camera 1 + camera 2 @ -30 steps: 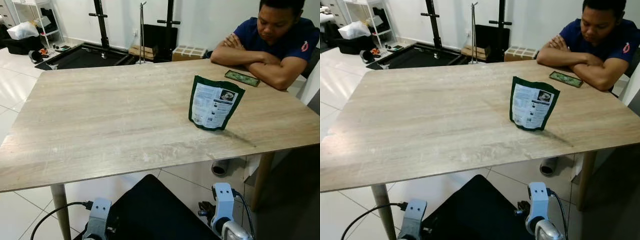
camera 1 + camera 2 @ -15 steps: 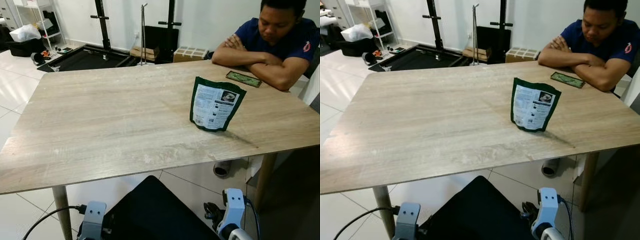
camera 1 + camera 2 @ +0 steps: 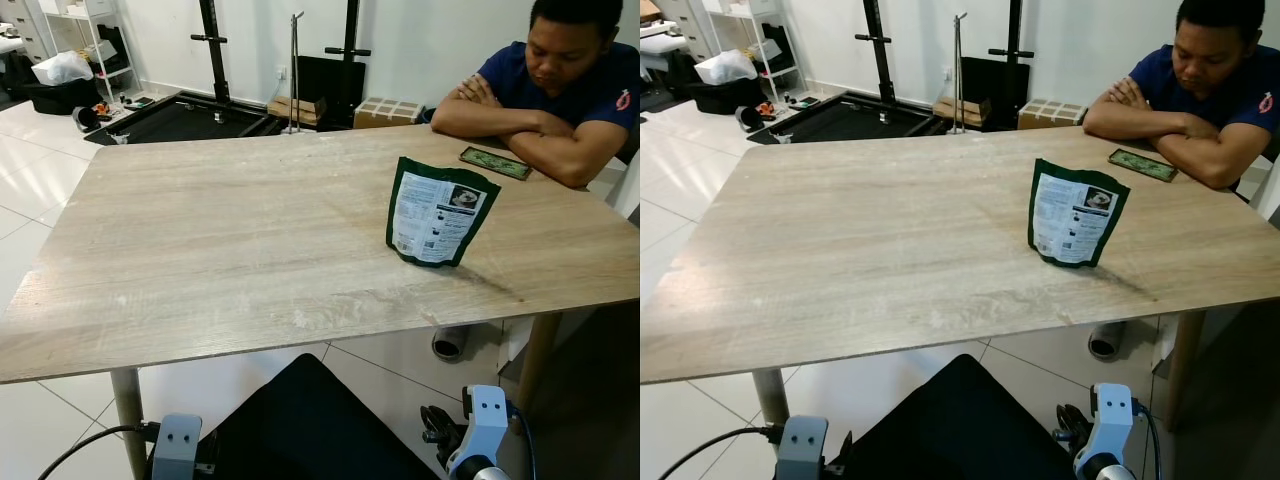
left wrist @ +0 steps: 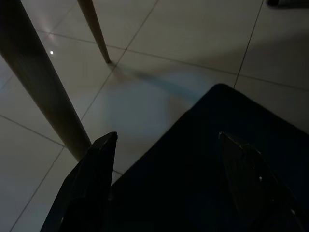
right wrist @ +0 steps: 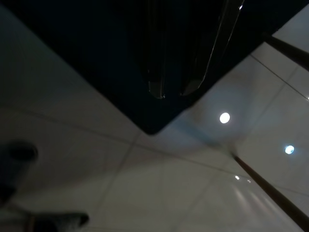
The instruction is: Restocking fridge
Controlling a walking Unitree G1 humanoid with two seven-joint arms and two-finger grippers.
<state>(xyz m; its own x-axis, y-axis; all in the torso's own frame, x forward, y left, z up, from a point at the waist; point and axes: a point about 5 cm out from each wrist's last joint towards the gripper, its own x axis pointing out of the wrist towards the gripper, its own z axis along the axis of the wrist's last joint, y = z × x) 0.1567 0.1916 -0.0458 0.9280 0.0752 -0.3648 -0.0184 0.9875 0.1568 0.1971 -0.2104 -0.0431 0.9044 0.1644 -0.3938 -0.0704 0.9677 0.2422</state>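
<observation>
Well, pouch point(image 3: 437, 210) stands upright mid-table point(image 3: 200, 240), edges apart

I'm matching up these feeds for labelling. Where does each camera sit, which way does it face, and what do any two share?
Left eye: head, down at table, green pouch, seated person; both wrists low.
Right eye: same scene, shifted slightly.
Left wrist: below the table, along the open left gripper at floor tiles and table leg.
Right wrist: along the near-closed right gripper, dim floor.
Both wrist views share the tiled floor.
</observation>
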